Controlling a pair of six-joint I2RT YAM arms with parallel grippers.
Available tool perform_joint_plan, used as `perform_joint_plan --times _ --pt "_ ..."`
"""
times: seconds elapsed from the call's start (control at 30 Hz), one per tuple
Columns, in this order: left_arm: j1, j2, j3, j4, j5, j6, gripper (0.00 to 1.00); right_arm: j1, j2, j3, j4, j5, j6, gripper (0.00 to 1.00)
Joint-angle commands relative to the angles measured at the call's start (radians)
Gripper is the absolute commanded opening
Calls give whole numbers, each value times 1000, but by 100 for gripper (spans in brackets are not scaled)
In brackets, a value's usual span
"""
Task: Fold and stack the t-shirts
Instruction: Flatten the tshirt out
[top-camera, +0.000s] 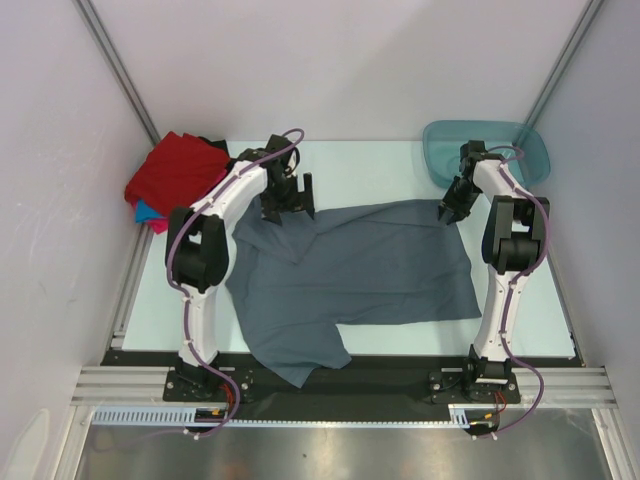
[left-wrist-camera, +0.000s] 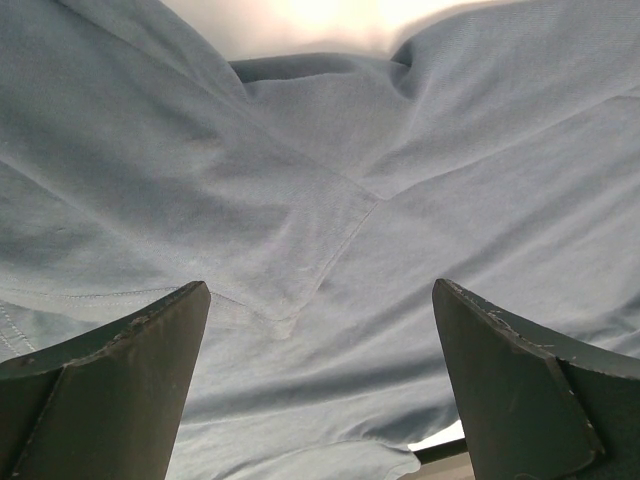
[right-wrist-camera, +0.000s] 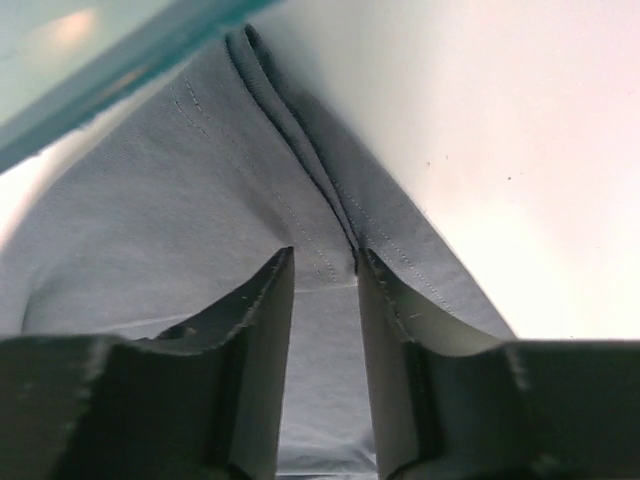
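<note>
A slate grey-blue t-shirt lies spread and rumpled across the table, one sleeve hanging over the near edge. My left gripper hovers over the shirt's far left part, its jaws wide open with only cloth below them. At the shirt's far right corner, my right gripper points down. Its jaws stand narrowly apart astride a raised fold of the stitched hem, with a gap still showing between them. Red, bright blue, pink and black t-shirts lie piled at the far left.
A teal plastic tub stands at the far right corner, its rim close beside the right gripper. Pale walls enclose the table on three sides. A black rail runs along the near edge by the arm bases.
</note>
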Motion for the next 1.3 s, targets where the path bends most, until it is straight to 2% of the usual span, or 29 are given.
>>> perform_joint_plan --times 0.0,0.2,0.3,0.87,1.27 --pt "-4 3 47 -1 13 14 100 0 -27 -2 9 -15 -7 35" --pt "-4 9 50 -7 16 16 100 0 -27 -6 11 -18 -8 17" --pt "-4 13 50 -9 19 16 100 0 -32 -8 11 -15 -8 0" --pt "-3 16 48 -7 22 19 100 -3 -135 38 -34 87 -33 0" --pt "-1 22 50 -10 16 19 100 -17 -150 103 -86 142 -34 0"
